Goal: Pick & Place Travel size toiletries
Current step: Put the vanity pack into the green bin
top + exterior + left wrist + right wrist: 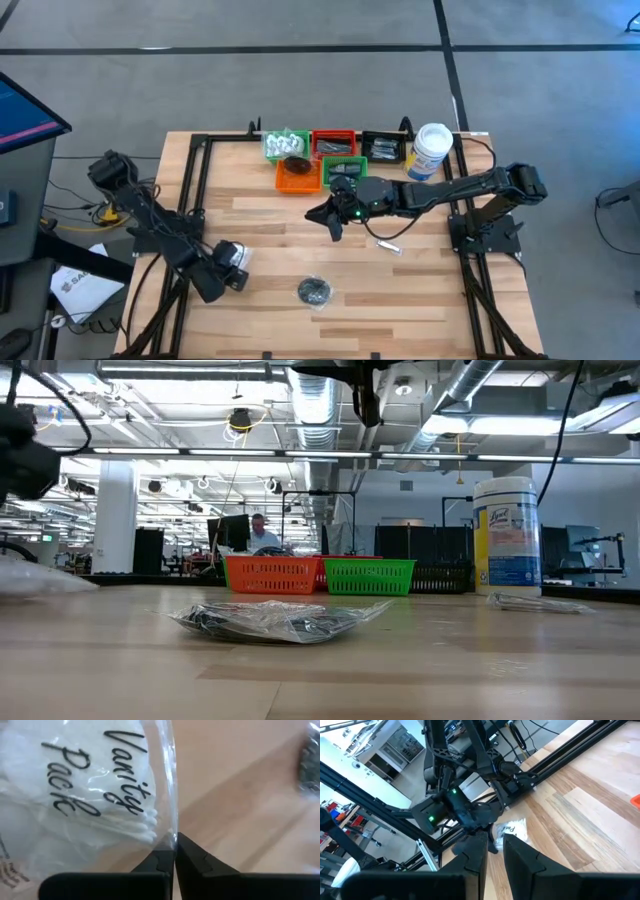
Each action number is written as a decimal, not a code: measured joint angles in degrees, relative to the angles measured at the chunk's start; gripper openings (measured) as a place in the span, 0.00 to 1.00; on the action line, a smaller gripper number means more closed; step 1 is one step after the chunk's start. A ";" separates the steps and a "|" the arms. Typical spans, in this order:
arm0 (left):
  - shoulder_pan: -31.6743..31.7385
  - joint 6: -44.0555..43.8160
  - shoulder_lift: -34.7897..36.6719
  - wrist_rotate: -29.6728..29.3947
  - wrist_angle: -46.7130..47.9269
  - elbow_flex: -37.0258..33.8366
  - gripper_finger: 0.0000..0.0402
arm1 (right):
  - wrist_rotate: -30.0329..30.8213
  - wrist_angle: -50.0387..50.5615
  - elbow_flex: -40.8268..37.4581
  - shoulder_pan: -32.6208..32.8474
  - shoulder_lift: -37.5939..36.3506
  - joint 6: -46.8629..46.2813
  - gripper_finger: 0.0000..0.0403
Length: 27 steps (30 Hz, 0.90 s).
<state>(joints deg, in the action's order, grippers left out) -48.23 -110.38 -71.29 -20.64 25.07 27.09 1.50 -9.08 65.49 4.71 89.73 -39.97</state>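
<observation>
A clear packet with white contents (236,254), printed "Vanity Pack" (95,780), lies at the table's near left, and my left gripper (226,268) is shut on it. A black round piece in plastic (314,291) rests flat near the front edge, also seen in the low view (275,620). A slim silvery sachet (388,243) lies right of centre. My right gripper (335,218) hangs high over the table's middle with nothing between its fingers, which stand a narrow gap apart (493,851). My left gripper pinches the packet's clear plastic edge (173,831) between its two fingertips (192,855), which come slanting down from the table's left. The cotton swabs and pads inside lie beyond the fingertips. I cannot tell whether the packet is off the wood.
Green (285,145), orange (298,174), red (333,141) and black (382,147) trays stand in a row at the far edge, some with items in them. A tall white canister (430,150) stands to their right. Bare wood lies between the arms.
</observation>
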 joint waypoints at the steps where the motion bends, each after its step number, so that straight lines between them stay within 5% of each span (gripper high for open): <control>1: 0.24 1.48 0.78 0.05 -0.17 0.01 0.00 | 0.00 0.00 0.00 0.00 0.00 0.00 0.14; 8: 2.35 13.01 6.47 1.10 -1.21 0.11 0.00 | -0.02 -0.02 0.00 0.04 0.00 0.02 0.14; 15: 5.81 22.84 9.96 8.27 -2.19 0.17 0.00 | 0.00 0.00 0.00 0.02 0.00 0.09 0.14; 27: 12.12 30.20 16.46 12.06 -13.01 0.22 0.00 | -0.04 0.03 0.00 0.20 0.00 6.88 0.14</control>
<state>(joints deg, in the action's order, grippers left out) -36.10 -80.19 -54.82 -8.57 12.06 27.31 1.45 -9.05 65.50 4.91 89.73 -33.09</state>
